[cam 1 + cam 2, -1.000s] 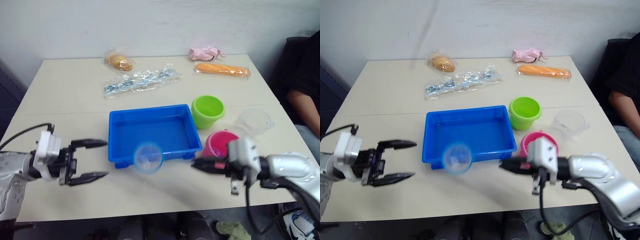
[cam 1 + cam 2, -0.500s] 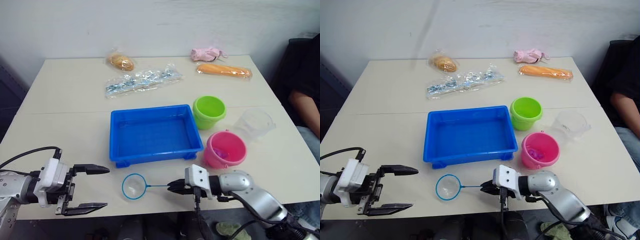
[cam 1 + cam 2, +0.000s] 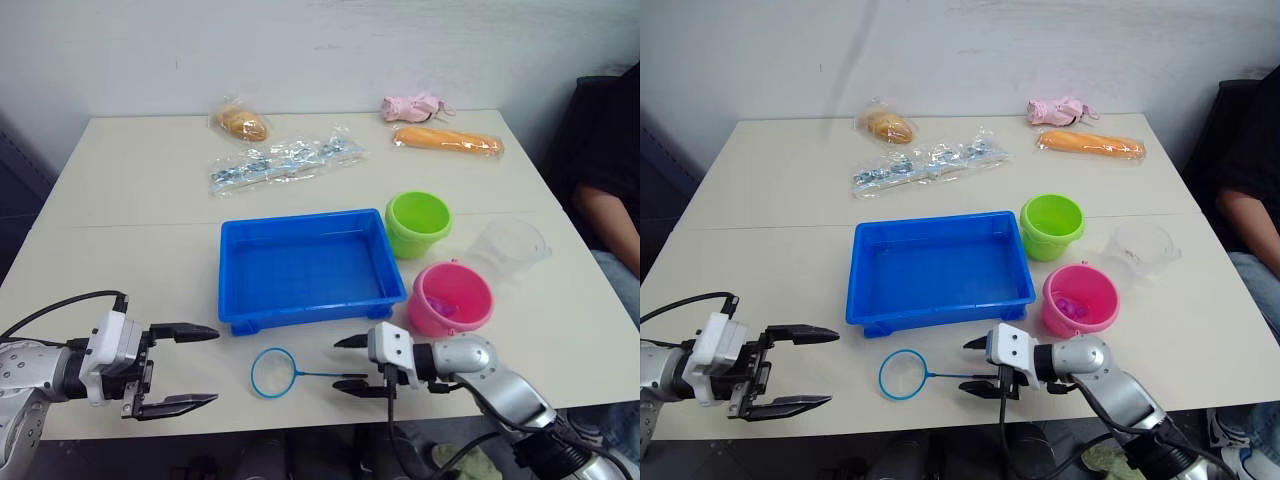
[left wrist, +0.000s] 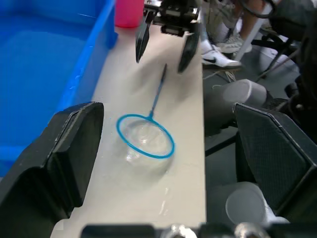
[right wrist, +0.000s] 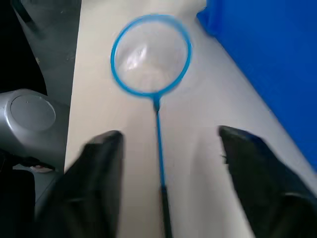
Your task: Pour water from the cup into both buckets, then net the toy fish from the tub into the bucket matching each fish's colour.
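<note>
The small blue hand net lies flat on the worktop just in front of the blue tub, its hoop toward the robot's left and its thin handle running along the near edge toward the right. The handle's end sits between the spread fingers of the right gripper, which are released and straddle it without clamping. So the net's long axis points straight into that gripper, and the right arm is much the nearer one. The left gripper hangs well apart on the far side of the hoop, fingers open and empty.

The tub looks empty of fish as far as can be made out. The pink bucket stands just right of the tub with small pinkish pieces inside; the lime green bucket stands behind it, and the clear cup lies farther right.

Judging from this, the netting appears done or nearly so, and the net is set down.
</note>
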